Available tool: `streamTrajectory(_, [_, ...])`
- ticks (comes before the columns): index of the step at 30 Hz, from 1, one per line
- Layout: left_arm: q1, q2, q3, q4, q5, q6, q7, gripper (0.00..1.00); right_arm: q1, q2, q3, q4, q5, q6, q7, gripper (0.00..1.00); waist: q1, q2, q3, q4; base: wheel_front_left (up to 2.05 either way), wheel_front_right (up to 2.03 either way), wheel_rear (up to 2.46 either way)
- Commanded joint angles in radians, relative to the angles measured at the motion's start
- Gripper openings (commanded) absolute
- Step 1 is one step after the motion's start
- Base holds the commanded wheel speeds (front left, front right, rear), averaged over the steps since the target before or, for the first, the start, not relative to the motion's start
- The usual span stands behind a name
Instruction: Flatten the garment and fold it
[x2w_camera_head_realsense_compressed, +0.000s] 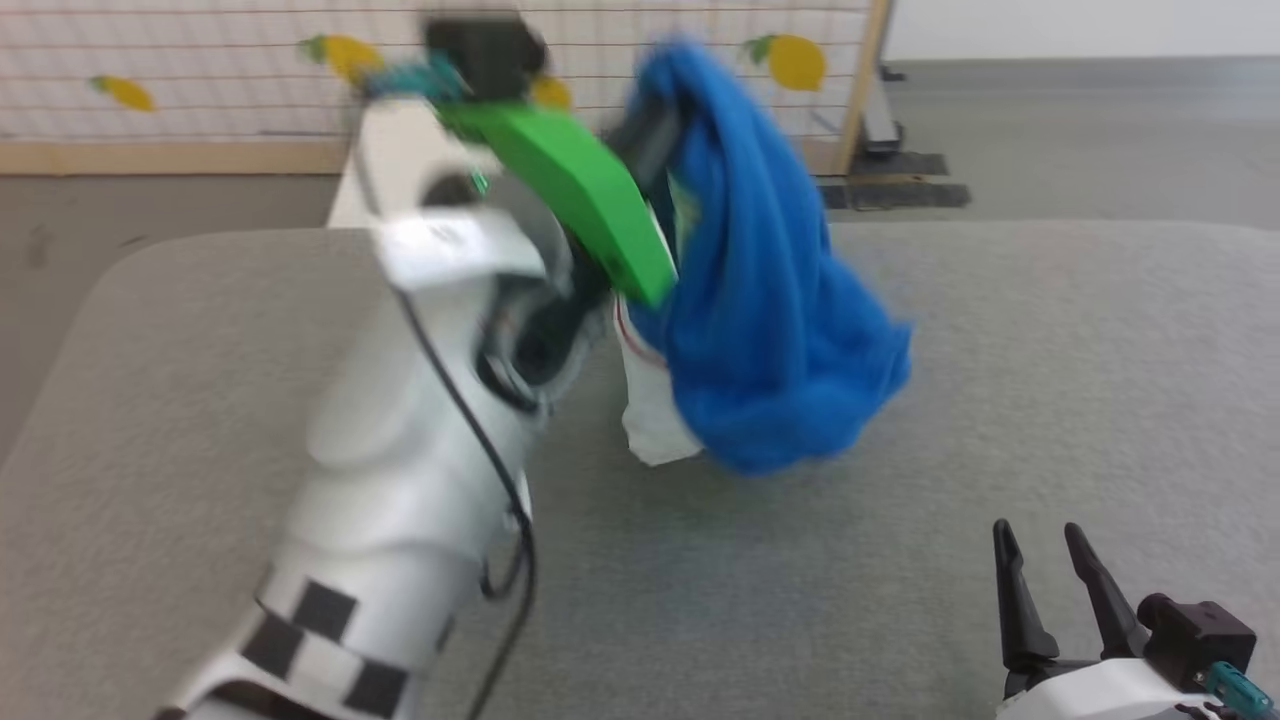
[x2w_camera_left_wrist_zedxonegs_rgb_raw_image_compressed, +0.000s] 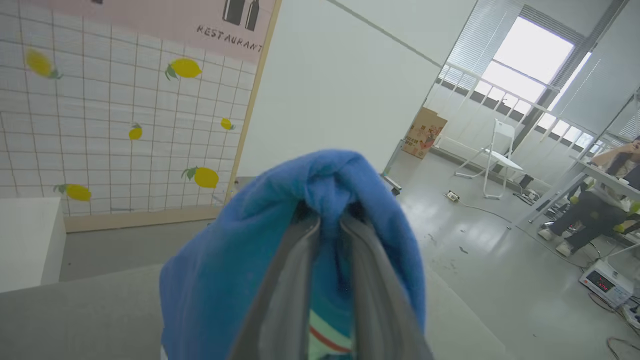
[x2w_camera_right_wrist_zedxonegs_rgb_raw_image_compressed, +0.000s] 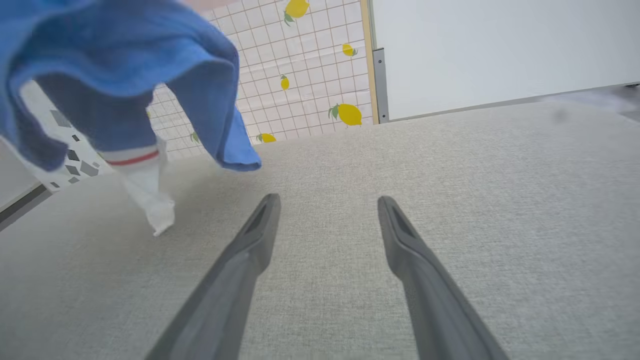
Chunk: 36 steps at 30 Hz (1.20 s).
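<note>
- The left gripper (x2w_camera_left_wrist_zedxonegs_rgb_raw_image_compressed: 330, 222) is clamped on a bunch of the garment (x2w_camera_left_wrist_zedxonegs_rgb_raw_image_compressed: 225, 280). In the left wrist view its two grey fingers (x2w_camera_left_wrist_zedxonegs_rgb_raw_image_compressed: 287, 300) run almost together, and blue cloth wraps over their tips.
- In the head view this gripper (x2w_camera_head_realsense_compressed: 655, 130) is raised high over the far side of the table (x2w_camera_head_realsense_compressed: 1050, 350). It is smeared by blur, with a green part (x2w_camera_head_realsense_compressed: 580, 190) of the wrist just behind it. The white left forearm (x2w_camera_head_realsense_compressed: 400, 480) rises from the lower left.
- The garment (x2w_camera_head_realsense_compressed: 770, 330) hangs from the grip as a crumpled blue bundle, lifted above the table and not spread on it.
- A white sleeve (x2w_camera_head_realsense_compressed: 650, 420) with a red stripe dangles lowest, on the bundle's left side. In the right wrist view the sleeve (x2w_camera_right_wrist_zedxonegs_rgb_raw_image_compressed: 150, 200) reaches down to the grey surface, but I cannot tell whether its tip touches or hangs just above.
- The right gripper (x2w_camera_head_realsense_compressed: 1036, 535) sits at the lower right with its jaws wide apart and nothing between them. In its own view the gripper (x2w_camera_right_wrist_zedxonegs_rgb_raw_image_compressed: 328, 201) points across bare grey table (x2w_camera_right_wrist_zedxonegs_rgb_raw_image_compressed: 500, 200), apart from the garment (x2w_camera_right_wrist_zedxonegs_rgb_raw_image_compressed: 100, 60).
- Behind the table stands a white gridded panel (x2w_camera_head_realsense_compressed: 200, 70) printed with lemons.
- Past the panel, the left wrist view shows a cardboard box (x2w_camera_left_wrist_zedxonegs_rgb_raw_image_compressed: 424, 132), a white folding chair (x2w_camera_left_wrist_zedxonegs_rgb_raw_image_compressed: 495, 150) and, at the far right, a person (x2w_camera_left_wrist_zedxonegs_rgb_raw_image_compressed: 595, 210) seated at a desk.
</note>
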Motion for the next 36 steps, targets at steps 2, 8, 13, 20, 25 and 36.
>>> streamTrajectory(2, [0.062,-0.002,-0.051,0.040,0.018,0.021,0.012,0.00,0.013,0.000,-0.009,-0.004,-0.007,-0.002,-0.007,1.00,0.0000,-0.0001,0.018,-0.066,0.00,0.00,0.00])
streamTrajectory(8, [0.202,-0.002,-0.206,0.205,0.066,0.044,0.060,0.00,0.016,0.000,-0.014,-0.008,-0.008,-0.002,-0.008,1.00,0.0000,-0.0001,0.026,-0.083,0.00,0.00,0.00])
streamTrajectory(13, [0.309,-0.002,-0.324,0.309,0.029,0.053,0.140,0.00,0.019,0.000,-0.012,-0.005,-0.004,-0.002,-0.008,1.00,0.0000,-0.0001,0.020,-0.077,0.00,0.00,0.00])
streamTrajectory(20, [0.338,-0.003,-0.362,0.300,-0.080,0.071,0.150,1.00,0.023,0.000,-0.002,0.001,0.005,-0.002,-0.008,1.00,0.0000,-0.0001,0.000,-0.049,0.00,0.00,0.00])
streamTrajectory(25, [0.295,-0.003,-0.287,0.224,-0.168,0.074,0.104,1.00,0.032,0.000,-0.004,0.002,0.010,-0.002,-0.008,1.00,0.0000,-0.0001,-0.027,-0.024,0.00,0.00,0.00])
streamTrajectory(36, [0.345,0.131,-0.010,-0.006,-0.190,0.103,-0.252,1.00,0.038,0.000,-0.019,-0.012,0.016,-0.002,-0.008,1.00,0.0000,-0.0001,-0.075,0.008,0.00,0.00,0.00])
